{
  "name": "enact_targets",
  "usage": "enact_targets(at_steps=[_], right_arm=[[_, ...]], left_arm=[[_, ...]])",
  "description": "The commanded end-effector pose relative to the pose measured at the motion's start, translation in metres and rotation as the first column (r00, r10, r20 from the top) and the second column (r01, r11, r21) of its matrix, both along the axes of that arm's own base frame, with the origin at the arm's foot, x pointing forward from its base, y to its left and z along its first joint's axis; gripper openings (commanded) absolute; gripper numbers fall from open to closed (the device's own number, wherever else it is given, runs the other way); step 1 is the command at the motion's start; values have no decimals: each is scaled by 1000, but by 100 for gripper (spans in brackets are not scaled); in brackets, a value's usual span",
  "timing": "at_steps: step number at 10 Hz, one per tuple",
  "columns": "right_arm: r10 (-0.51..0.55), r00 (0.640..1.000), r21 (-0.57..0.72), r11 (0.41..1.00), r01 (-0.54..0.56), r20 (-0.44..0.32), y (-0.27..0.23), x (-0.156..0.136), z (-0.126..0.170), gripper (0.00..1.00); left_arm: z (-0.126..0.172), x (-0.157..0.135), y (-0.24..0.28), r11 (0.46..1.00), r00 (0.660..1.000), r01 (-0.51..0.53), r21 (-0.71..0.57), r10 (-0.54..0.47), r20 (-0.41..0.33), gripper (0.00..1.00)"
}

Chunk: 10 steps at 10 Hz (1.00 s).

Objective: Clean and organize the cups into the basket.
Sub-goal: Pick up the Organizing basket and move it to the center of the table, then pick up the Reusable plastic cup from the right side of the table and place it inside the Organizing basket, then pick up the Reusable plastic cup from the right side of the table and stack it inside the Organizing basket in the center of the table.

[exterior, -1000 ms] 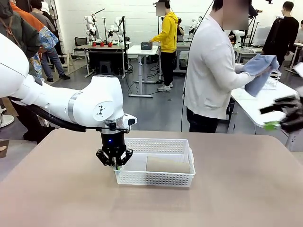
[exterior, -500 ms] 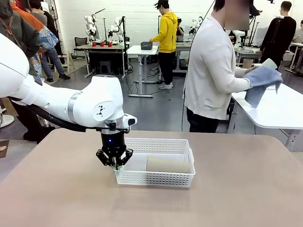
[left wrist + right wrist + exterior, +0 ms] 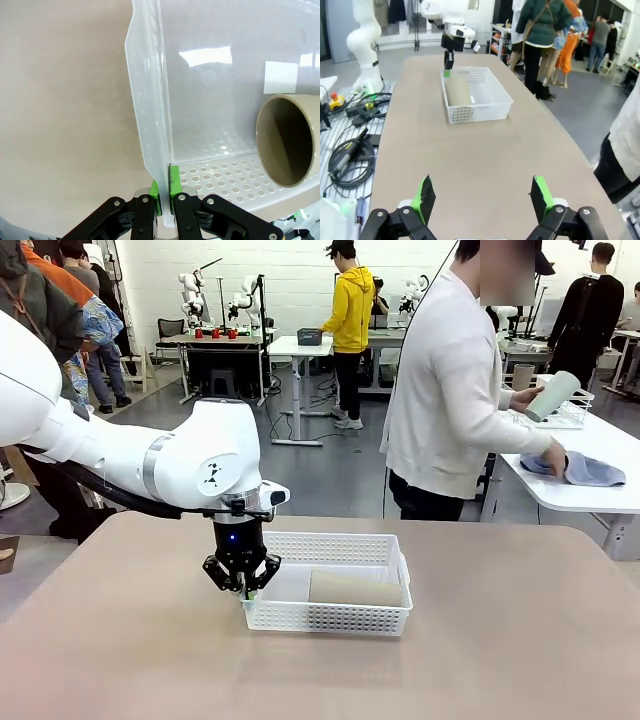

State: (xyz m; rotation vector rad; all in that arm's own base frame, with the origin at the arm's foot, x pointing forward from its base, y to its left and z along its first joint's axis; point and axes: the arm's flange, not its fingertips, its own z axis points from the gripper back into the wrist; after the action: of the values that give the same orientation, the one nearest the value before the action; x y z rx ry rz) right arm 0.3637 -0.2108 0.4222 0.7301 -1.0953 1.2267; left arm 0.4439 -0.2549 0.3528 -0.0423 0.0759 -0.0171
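A white perforated basket point(image 3: 330, 618) sits mid-table. A tan-brown cup point(image 3: 355, 588) lies on its side inside it; its open mouth point(image 3: 285, 140) faces the left wrist camera. My left gripper point(image 3: 243, 590) points straight down at the basket's near-left corner, shut on the basket wall point(image 3: 150, 100) with its green pads point(image 3: 174, 181) pinching the rim. My right gripper point(image 3: 483, 195) hovers open and empty over the table's far end, well away from the basket point(image 3: 477, 112). The person across the table has turned to a side table and holds a pale mint cup point(image 3: 553, 395) in one hand.
The person's other hand presses a blue cloth point(image 3: 585, 470) onto the white side table point(image 3: 560, 495) at the right. The brown tabletop point(image 3: 480, 640) around the basket is bare. Cables and gear lie on a metal grate beside the table.
My right gripper, seen at the right edge a second ago, has left the front view. The person lowered the blue cloth onto the side table and now holds the mint cup bare. The left arm has not moved.
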Motion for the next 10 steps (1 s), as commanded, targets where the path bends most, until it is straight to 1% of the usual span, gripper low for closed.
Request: enact_targets(at_steps=[1, 2, 10], right_arm=[[10, 993, 45, 999, -16, 117, 18, 18, 13, 100], [0, 1000, 0, 1000, 0, 0, 0, 0, 0, 100], [0, 1000, 0, 1000, 0, 0, 0, 0, 0, 100]], left_arm=[[1, -1, -1, 1000, 1000, 2, 3, -1, -4, 0], [1, -1, -1, 1000, 1000, 2, 3, -1, -4, 0], [1, -1, -1, 1000, 1000, 2, 3, -1, -4, 0]])
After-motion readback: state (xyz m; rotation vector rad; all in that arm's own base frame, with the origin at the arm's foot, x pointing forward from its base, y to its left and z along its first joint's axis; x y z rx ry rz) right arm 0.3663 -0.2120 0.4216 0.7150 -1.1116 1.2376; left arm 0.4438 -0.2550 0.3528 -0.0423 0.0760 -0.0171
